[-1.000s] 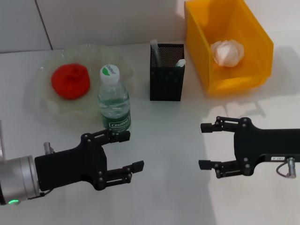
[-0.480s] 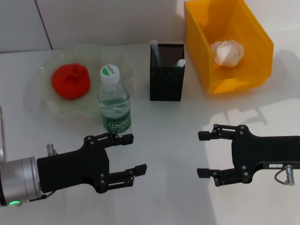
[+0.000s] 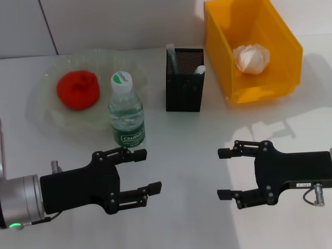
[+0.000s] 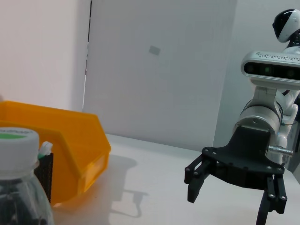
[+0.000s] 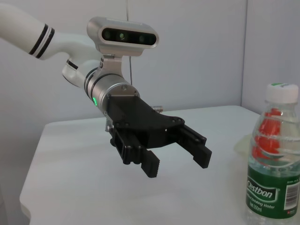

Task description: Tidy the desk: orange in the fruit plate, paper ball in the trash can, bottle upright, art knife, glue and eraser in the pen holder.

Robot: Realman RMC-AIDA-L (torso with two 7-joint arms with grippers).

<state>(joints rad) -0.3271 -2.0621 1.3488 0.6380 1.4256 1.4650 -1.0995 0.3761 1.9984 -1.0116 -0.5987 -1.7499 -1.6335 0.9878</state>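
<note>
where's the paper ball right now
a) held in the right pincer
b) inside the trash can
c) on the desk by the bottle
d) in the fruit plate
b: the paper ball lies inside the trash can, and the right pincer is open and empty.

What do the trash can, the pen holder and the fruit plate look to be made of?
Trash can: glossy yellow-orange plastic, by its smooth moulded walls. Pen holder: black metal mesh, probably; fine perforations show. Fruit plate: translucent pale green glass or clear plastic, the desk visible through its wavy rim.
</note>
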